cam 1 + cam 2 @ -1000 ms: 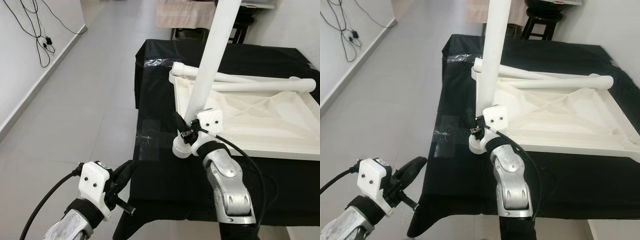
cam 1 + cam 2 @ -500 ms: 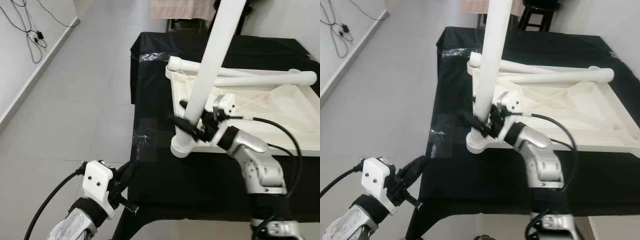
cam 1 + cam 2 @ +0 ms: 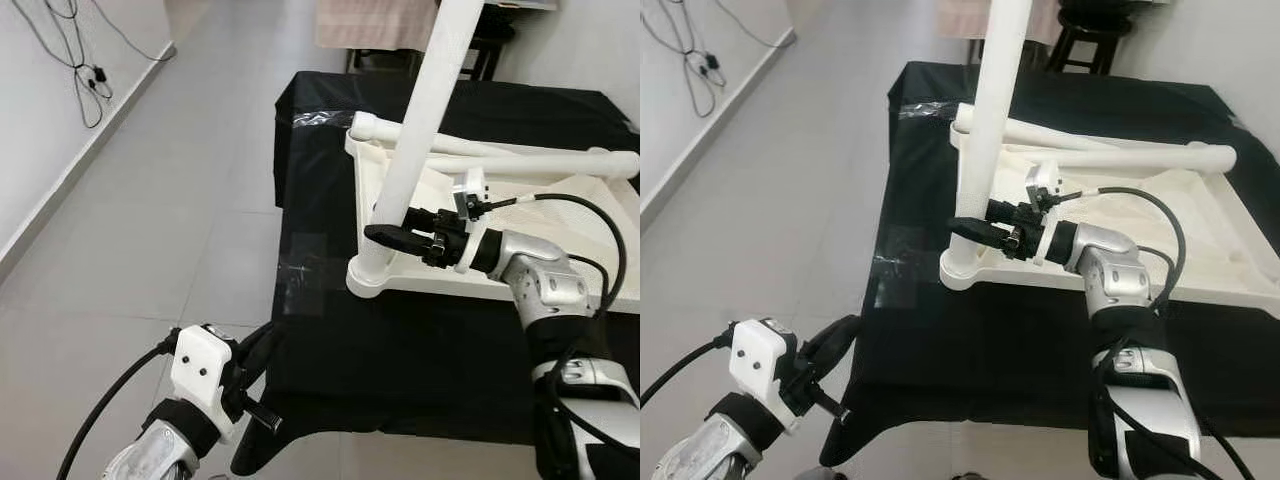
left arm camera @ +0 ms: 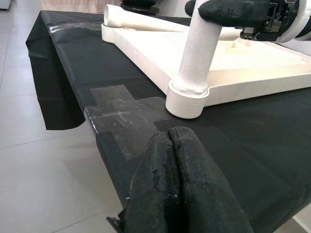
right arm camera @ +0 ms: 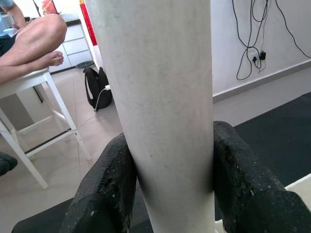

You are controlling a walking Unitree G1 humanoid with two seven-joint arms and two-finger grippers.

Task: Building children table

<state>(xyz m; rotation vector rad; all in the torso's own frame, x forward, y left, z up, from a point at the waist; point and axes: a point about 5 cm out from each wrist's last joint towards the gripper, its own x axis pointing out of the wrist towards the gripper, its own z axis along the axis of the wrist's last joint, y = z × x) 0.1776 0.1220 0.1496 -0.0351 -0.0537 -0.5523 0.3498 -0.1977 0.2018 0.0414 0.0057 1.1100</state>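
Black-draped worktop (image 3: 330,330) over grey tile floor: upturned white tabletop (image 3: 520,230), upright leg (image 3: 415,150) at its near-left corner socket, right tool (image 3: 392,237) clenched around it; leg-seating step, likely twisting home next; left tool (image 4: 182,194) closed, idle.

No text, label, brand, number or sign can be read anywhere in these pictures. The white tabletop (image 3: 520,230) and the white leg (image 3: 415,130) standing at its corner are plain and unmarked, and the black cloth (image 3: 330,200) under the tabletop has clear tape stuck on it. A red object (image 5: 47,6) beyond the leg, seen from the right wrist, is too blurred to tell whether it carries lettering.
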